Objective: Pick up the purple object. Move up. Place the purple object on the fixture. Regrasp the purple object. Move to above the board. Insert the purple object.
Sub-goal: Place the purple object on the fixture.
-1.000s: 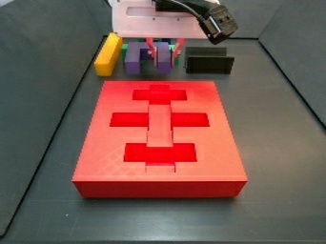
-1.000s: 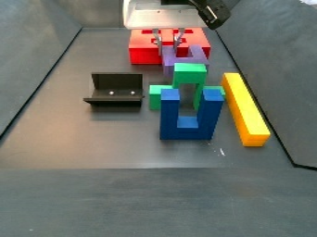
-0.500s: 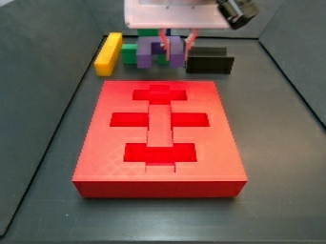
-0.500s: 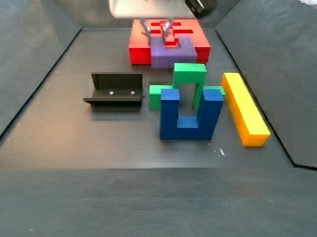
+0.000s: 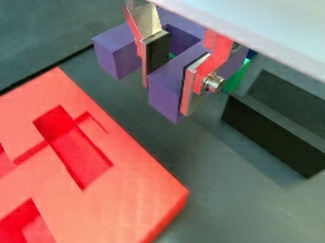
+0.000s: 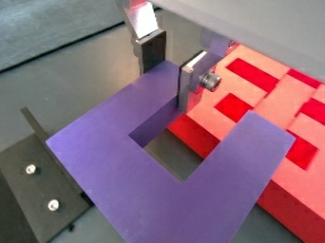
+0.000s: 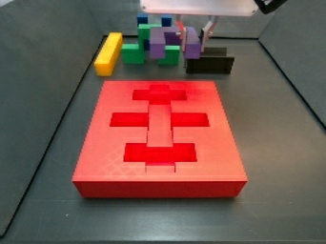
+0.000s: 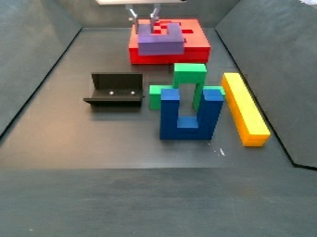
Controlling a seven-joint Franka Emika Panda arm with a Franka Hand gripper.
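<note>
- Landmark is the fixture, a dark bracket on the floor; every place below is given rel. to it.
- Left to right in a side view: yellow bar, then a green block with a blue block behind it, the purple object, then the fixture below and a bit right of it.
- The gripper is closed on the purple object; silver fingers clamp one prong, w/ the piece hanging clear of the floor.
- The purple object is in the air, higher than the fixture and near the board.
- Step, as I judge: "move up" is about done; the place on the fixture is not yet done.
- Next move, I think: bring the piece over the fixture, lower slowly, then let go; alignment w/ the bracket needs care.
</note>
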